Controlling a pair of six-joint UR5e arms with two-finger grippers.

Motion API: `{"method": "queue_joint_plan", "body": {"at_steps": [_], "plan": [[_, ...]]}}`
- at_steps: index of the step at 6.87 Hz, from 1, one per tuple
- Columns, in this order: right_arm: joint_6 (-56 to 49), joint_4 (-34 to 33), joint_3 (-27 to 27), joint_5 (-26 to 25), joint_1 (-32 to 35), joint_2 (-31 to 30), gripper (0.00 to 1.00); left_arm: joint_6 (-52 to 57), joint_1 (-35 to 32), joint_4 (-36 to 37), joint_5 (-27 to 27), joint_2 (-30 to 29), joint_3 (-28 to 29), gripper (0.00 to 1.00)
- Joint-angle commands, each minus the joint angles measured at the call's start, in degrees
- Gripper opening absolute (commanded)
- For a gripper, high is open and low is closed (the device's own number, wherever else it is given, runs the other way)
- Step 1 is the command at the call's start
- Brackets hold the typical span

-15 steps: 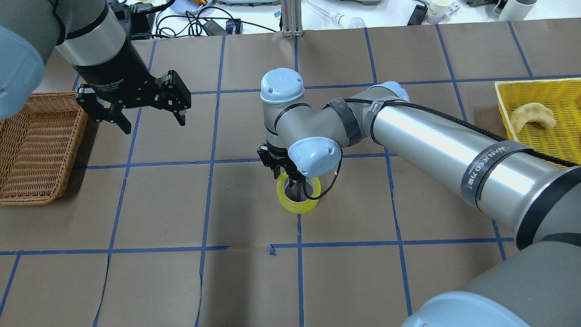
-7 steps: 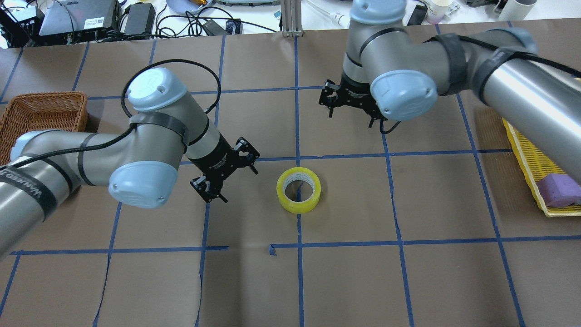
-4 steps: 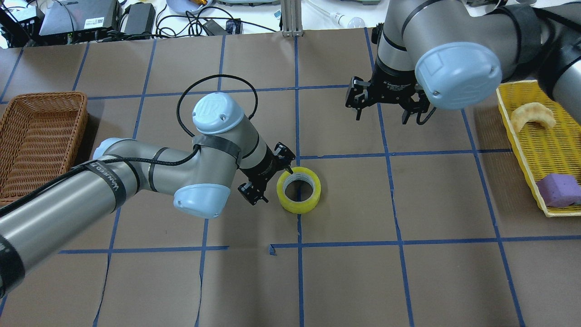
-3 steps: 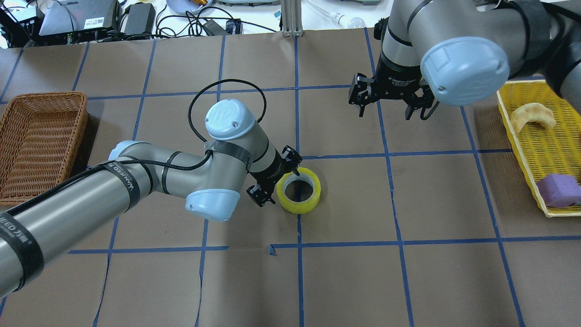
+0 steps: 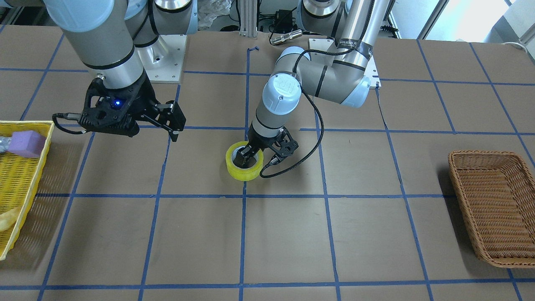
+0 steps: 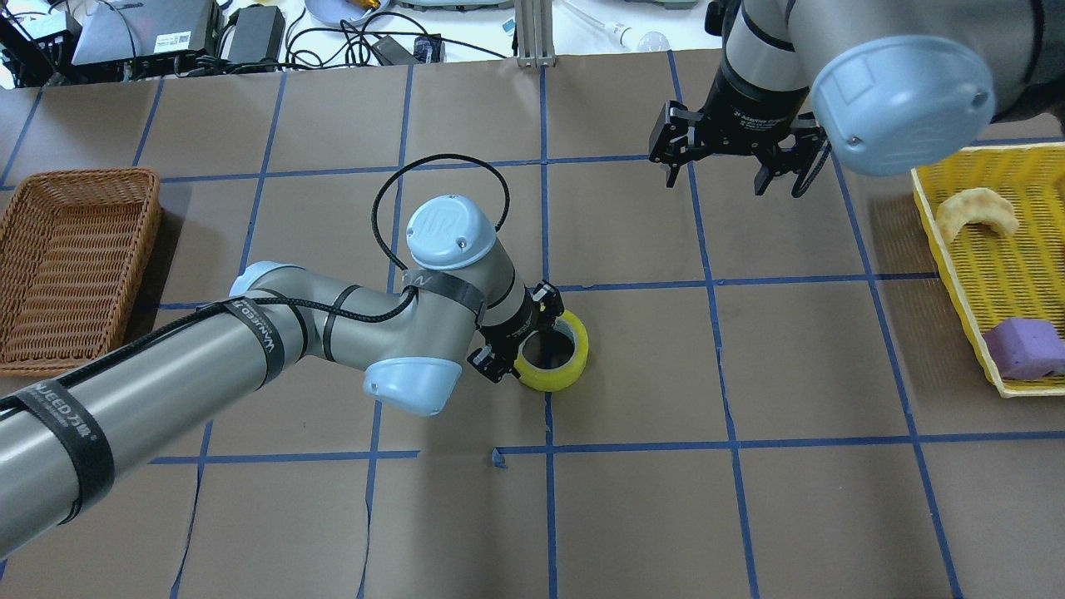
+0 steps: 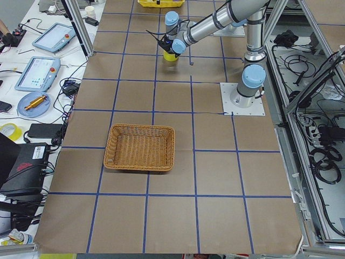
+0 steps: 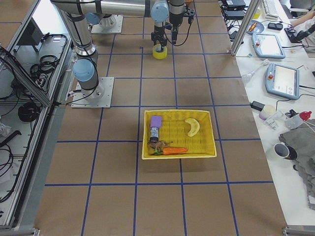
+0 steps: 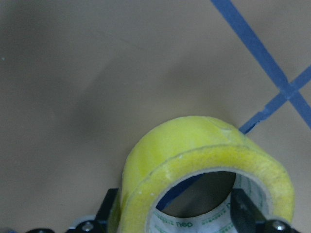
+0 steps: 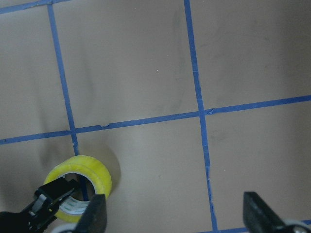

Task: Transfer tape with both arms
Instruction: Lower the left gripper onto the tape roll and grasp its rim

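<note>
The yellow tape (image 6: 566,364) lies flat on the brown table at a blue grid line, also in the front view (image 5: 240,172). My left gripper (image 6: 526,341) is open and down at the roll. One finger is inside the white core and the other is outside the wall on the side toward the arm, as the left wrist view (image 9: 177,218) shows with the tape (image 9: 194,145) between the fingers. My right gripper (image 6: 715,181) is open and empty, raised over the table to the far right of the tape. Its wrist view shows the tape (image 10: 95,172) at lower left.
A brown wicker basket (image 6: 83,173) stands at the table's left edge. A yellow basket (image 6: 957,274) at the right edge holds a purple foam block (image 6: 1023,345) and a curved bread piece (image 6: 978,212). Cables and devices lie beyond the far edge.
My right gripper left the tape and moved up and away to the far right. My left arm swung in from the left and lowered its open gripper over the tape's wall.
</note>
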Motion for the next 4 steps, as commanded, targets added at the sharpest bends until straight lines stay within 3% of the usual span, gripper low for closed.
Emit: {"method": "queue_joint_plan", "body": {"at_steps": [1,3,4], "plan": [[-5.7,0.5,-0.5,1.1,-0.3,-2.6,1.00,1.7,-0.1,-1.3,0.1,0.0,0.1,0.00],[-11.2,5.7,-0.1,0.3,-0.6,-5.1,1.00,14.5,3.4,-4.7,4.0,3.1,3.4,0.00],[-11.7,6.5,0.1,-0.9,-1.6,-4.9,1.00,20.6,8.5,-15.5,4.1,5.2,10.0,0.00]]}}
